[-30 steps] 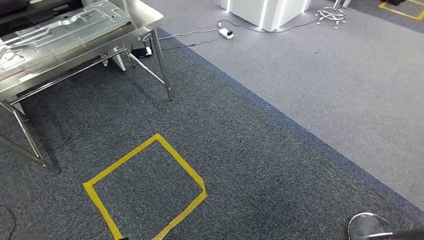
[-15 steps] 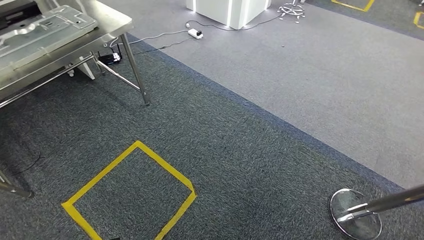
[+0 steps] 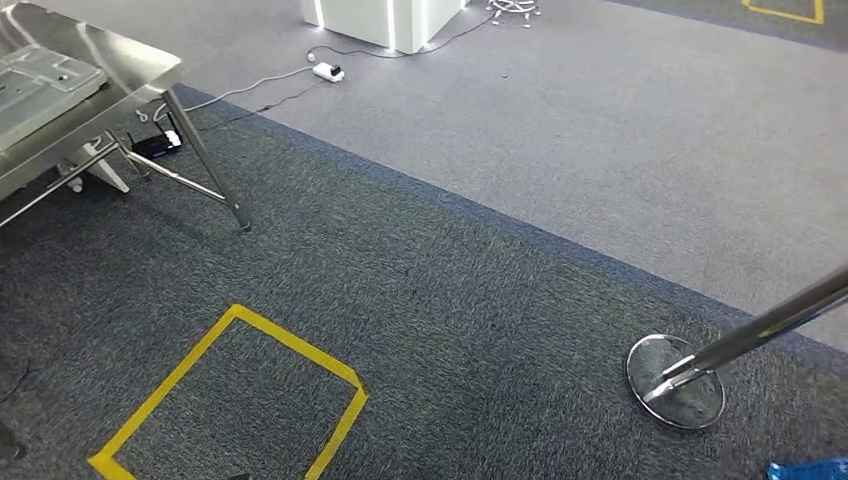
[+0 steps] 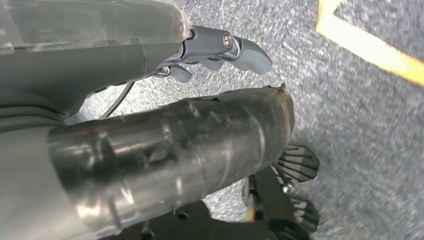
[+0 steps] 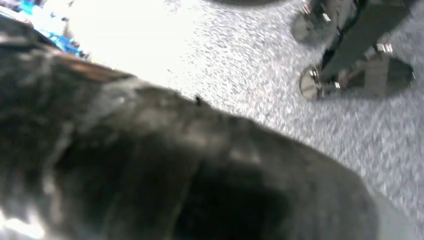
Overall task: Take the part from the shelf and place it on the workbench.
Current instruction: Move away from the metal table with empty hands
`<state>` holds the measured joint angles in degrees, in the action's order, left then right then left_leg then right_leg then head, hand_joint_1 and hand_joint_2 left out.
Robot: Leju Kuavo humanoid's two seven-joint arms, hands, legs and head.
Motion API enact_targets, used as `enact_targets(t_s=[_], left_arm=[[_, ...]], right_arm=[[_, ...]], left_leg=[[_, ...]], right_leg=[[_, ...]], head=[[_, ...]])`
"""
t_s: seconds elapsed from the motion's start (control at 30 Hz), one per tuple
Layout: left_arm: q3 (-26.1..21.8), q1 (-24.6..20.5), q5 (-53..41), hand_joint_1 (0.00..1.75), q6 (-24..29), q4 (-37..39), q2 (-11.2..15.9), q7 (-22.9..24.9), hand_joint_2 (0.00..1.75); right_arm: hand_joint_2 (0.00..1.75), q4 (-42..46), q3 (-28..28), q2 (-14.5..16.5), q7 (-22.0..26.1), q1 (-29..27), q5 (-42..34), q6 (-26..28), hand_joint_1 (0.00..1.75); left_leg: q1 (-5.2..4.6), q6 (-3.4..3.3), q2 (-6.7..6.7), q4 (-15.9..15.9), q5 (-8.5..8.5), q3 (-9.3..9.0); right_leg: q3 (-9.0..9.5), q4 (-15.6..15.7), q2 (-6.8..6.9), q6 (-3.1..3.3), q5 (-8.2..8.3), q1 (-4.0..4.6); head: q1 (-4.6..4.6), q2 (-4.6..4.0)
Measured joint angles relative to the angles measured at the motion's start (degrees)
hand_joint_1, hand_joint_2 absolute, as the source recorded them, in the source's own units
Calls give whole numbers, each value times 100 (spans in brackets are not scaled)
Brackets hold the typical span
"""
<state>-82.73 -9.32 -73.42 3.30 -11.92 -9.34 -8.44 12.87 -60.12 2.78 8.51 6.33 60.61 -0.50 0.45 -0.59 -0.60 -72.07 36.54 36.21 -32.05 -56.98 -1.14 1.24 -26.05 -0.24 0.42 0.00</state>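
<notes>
On the carpet, our view has swung right, the counter point(image 3: 120, 60) sliding away; we're turning, left hand point(image 4: 150, 100) fingers empty, right unclear.

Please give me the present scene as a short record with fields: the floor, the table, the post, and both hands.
floor: dark carpet near, lighter grey carpet beyond
floor mark: yellow tape square
table: steel workbench, metal panel lying on it
post: chrome stanchion, round base on the dark carpet
cables: white power strip on the grey carpet
left hand: hangs over the carpet; empty
right hand: blurred, state unclear
</notes>
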Motion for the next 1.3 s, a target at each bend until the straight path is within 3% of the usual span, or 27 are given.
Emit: enact_targets(t_s=[0.03,0.07,0.13,0.2,0.23,0.3,0.33,0.4,0.47,0.53,0.57,0.63,0.7,0.77,0.83,0.87,0.93,1.0,1.03,1.07,1.1,1.13,1.2,1.27,1.3], left_arm=[[-5,11,9,0,0,1,0,0,0],[-10,15,21,0,0,0,0,-2,0],[-33,11,59,0,3,-1,4,-9,0],[-70,10,91,0,8,-1,15,-16,0],[-86,8,102,0,11,0,19,-19,0],[-107,-4,134,0,26,1,21,-25,0],[-115,-11,159,0,37,0,21,-27,0],[-136,-15,198,0,65,-1,22,-38,0],[-163,-10,222,0,85,-2,26,-49,0],[-192,-5,241,0,91,-2,29,-50,0],[-207,-6,249,0,91,-2,30,-50,0],[-228,-11,256,0,91,-2,30,-50,0],[-239,-14,256,0,90,-2,28,-53,0],[-245,-19,260,0,86,-1,27,-62,0],[-249,-35,266,0,73,-1,27,-75,0],[-250,-46,269,0,64,-1,28,-84,0],[-255,-59,281,0,54,-2,30,-97,0],[-265,-43,292,0,58,-2,32,-101,0],[-269,-28,296,0,63,-1,31,-100,0],[-272,-13,299,0,68,-1,30,-99,0],[-273,-5,304,0,75,0,28,-100,0],[-275,-3,309,0,81,0,27,-102,0],[-281,-9,314,0,89,-1,31,-107,0],[-286,-16,315,0,91,-1,33,-110,0],[-287,-22,315,0,91,-1,33,-111,0]], right_arm=[[0,0,-1,-1,2,0,0,-1,0],[0,0,-2,-1,3,-1,0,-3,0],[0,0,-3,-2,4,-2,0,-7,0],[0,0,-3,-1,5,1,0,-8,0],[0,0,-3,-1,5,0,0,-7,0],[0,0,-5,-1,5,-14,0,2,0],[0,0,-7,-2,4,-25,0,8,0],[0,0,-9,0,-3,-29,2,15,0],[0,0,-9,4,-9,-12,4,15,0],[0,0,-9,5,-9,-6,7,15,0],[0,0,-9,5,-9,-11,9,15,0],[0,0,-8,4,-9,-24,10,15,0],[0,0,-8,3,-8,-18,11,15,0],[0,0,-9,2,-6,-1,11,12,0],[0,0,-10,-4,-5,-4,11,8,0],[0,0,-10,-7,-4,-12,11,7,0],[0,0,-10,-9,1,-11,13,6,0],[0,0,-10,-9,4,0,13,12,0],[0,0,-10,-9,4,4,13,15,0],[0,0,-11,-9,4,4,13,18,0],[0,0,-11,-9,3,3,13,17,0],[0,0,-12,-9,3,2,13,17,0],[0,0,-10,-9,3,2,13,16,0],[0,0,-10,-9,4,3,13,15,0],[0,0,-10,-9,4,-2,13,15,0]], left_leg=[[6,4,13,-178,8,99],[13,6,21,-128,-108,94],[37,-1,138,549,-552,-176],[47,-22,337,1173,-809,-432],[43,-40,393,1292,-831,-477],[27,-100,318,1318,-841,-488],[26,-140,256,1343,-861,-496],[30,-225,125,1403,-897,-512],[7,-276,-15,1419,-900,-509],[-18,-293,-165,1416,-887,-505],[-24,-293,-233,1414,-879,-509],[-30,-282,-352,1409,-856,-534],[-40,-251,-466,1405,-826,-571],[-40,-190,-568,1416,-806,-605],[-33,-121,-676,1440,-790,-645],[-24,-88,-650,1421,-761,-663],[-6,-30,-370,1115,-547,-552],[16,1,-55,391,-183,-207],[20,12,-8,44,-60,-31],[26,22,10,-153,-44,80],[34,29,17,-132,-148,92],[43,31,37,93,-341,10],[65,24,234,836,-738,-287],[68,-8,404,1252,-871,-447],[51,-36,407,1280,-854,-454]], right_leg=[[-3,-9,-78,1,-1,3],[-2,-22,-161,-4,-5,3],[-2,-67,-322,-31,-27,-6],[-38,-136,-452,-87,-56,-6],[-65,-156,-504,-120,-60,-9],[-102,-151,-605,-191,-40,-23],[-113,-166,-574,-219,-48,-30],[-240,-432,-316,-261,-219,-23],[-586,-1145,-18,-289,-583,-24],[-887,-1755,66,-312,-783,-44],[-893,-1777,82,-314,-729,-50],[-570,-1183,174,-291,-374,-46],[-165,-407,432,-230,-109,-1],[-29,-117,563,-172,-73,59],[-22,-87,448,-125,-54,76],[-3,-48,385,-100,-35,63],[37,22,264,-39,10,20],[29,30,135,-1,25,6],[20,20,58,8,25,6],[15,7,-30,9,22,7],[13,-12,-121,2,18,5],[13,-35,-207,-9,9,2],[-6,-106,-356,-57,-24,-1],[-60,-170,-474,-126,-48,-5],[-86,-180,-525,-165,-44,-11]], head=[[-1,0],[0,0],[-1,0],[0,0],[1,0],[1,0],[2,0],[4,0],[4,0],[3,0],[4,0],[4,0],[4,0],[8,0],[9,0],[10,0],[4,0],[-1,0],[-1,0],[-1,0],[0,0],[-1,0],[1,0],[1,0],[1,0]])
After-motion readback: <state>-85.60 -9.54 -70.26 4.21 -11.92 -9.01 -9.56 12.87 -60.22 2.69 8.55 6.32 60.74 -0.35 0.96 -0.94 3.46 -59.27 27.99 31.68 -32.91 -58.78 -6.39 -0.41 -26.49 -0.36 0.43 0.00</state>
